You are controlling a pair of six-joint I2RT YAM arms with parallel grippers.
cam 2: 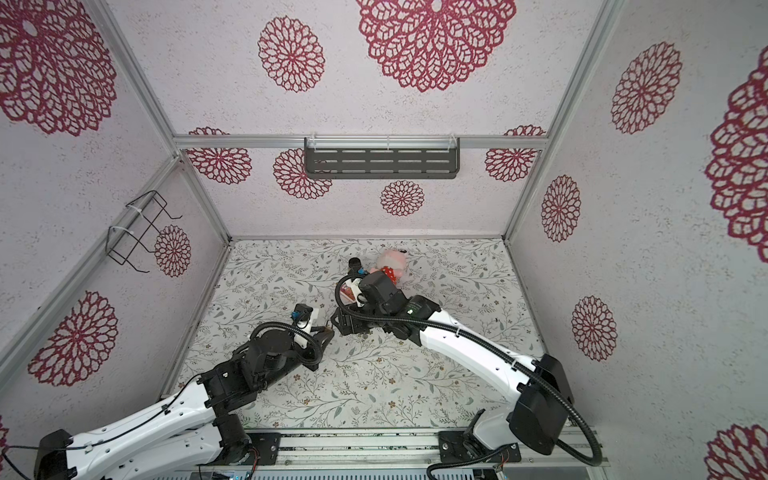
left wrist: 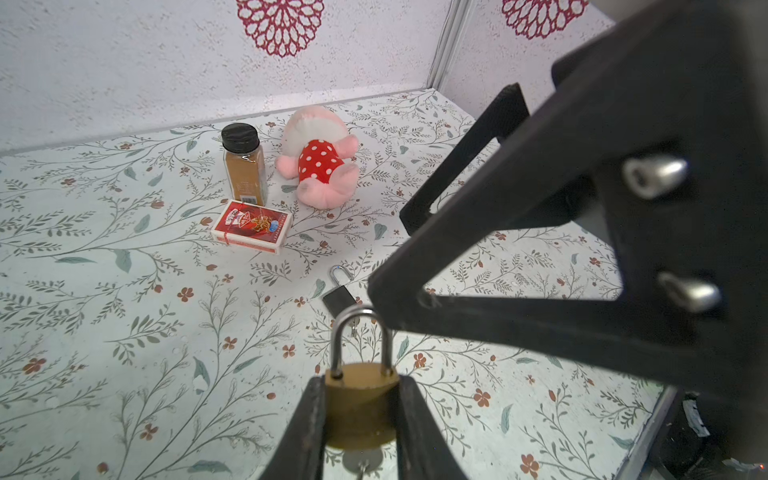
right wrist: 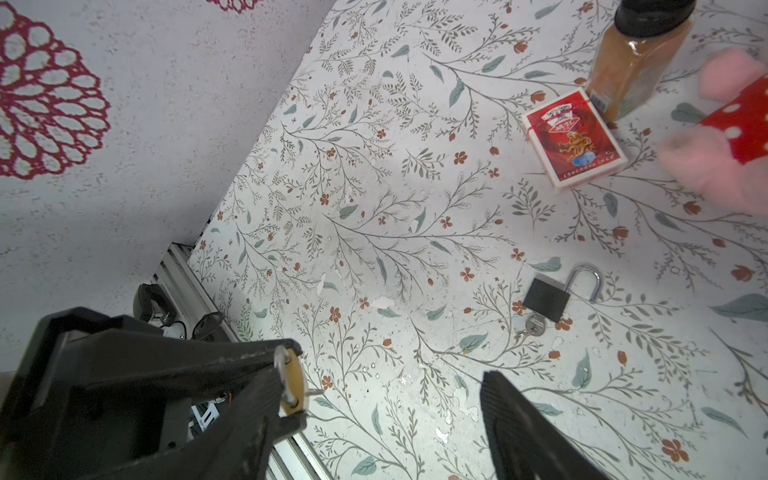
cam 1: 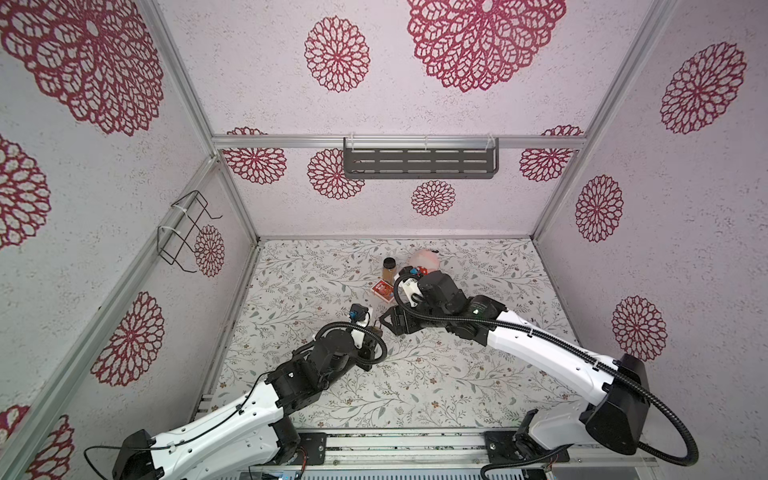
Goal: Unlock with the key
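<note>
A brass padlock (left wrist: 360,409) with its silver shackle closed hangs well above the table, and my left gripper (left wrist: 360,399) is shut on its body. Under the body shows a silver key (left wrist: 363,464), apparently in the keyhole. In both top views the padlock (cam 1: 377,328) (cam 2: 328,330) sits at the tip of the left arm. My right gripper (right wrist: 382,386) stands open with nothing between its fingers, close beside the padlock (right wrist: 292,386). From the left wrist its near fingertip (left wrist: 376,291) is almost at the shackle.
A black padlock (right wrist: 545,299) with an open shackle and its own small key (right wrist: 533,326) lies on the floral table just beyond the grippers. Farther back stand a spice jar (left wrist: 243,166), a red card box (left wrist: 251,226) and a pink plush toy (left wrist: 322,166).
</note>
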